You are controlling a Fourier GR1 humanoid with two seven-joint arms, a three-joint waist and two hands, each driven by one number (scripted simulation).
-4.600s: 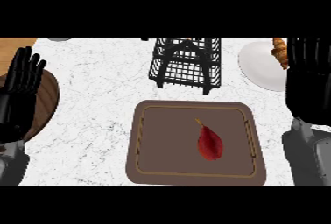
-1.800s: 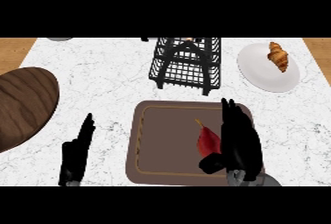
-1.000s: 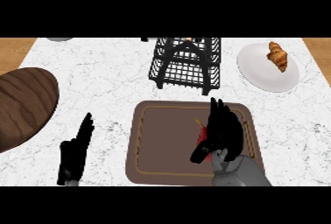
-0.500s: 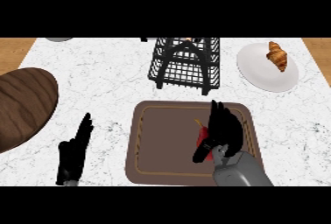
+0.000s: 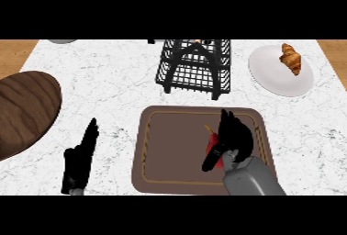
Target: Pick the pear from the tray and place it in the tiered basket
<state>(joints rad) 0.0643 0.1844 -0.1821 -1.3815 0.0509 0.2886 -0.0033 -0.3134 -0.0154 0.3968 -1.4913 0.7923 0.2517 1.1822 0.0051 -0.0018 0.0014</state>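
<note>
Pear (image 5: pixel 214 137): on the brown tray (image 5: pixel 163 151) at lower center, mostly hidden under your right hand (image 5: pixel 232 137), only a red sliver and the stem show. That hand's fingers and thumb curl around the pear. Your left hand (image 5: pixel 80 158) sits lower left on the counter (image 5: pixel 115 82), fingers straight, holding nothing. Black wire basket (image 5: pixel 194 64) at upper center. White plate (image 5: pixel 278 73) with croissant (image 5: pixel 291 58) upper right.

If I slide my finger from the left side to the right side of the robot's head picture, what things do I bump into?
Brown wooden board → left hand → brown tray → right hand over the red pear → white plate with a croissant.
</note>
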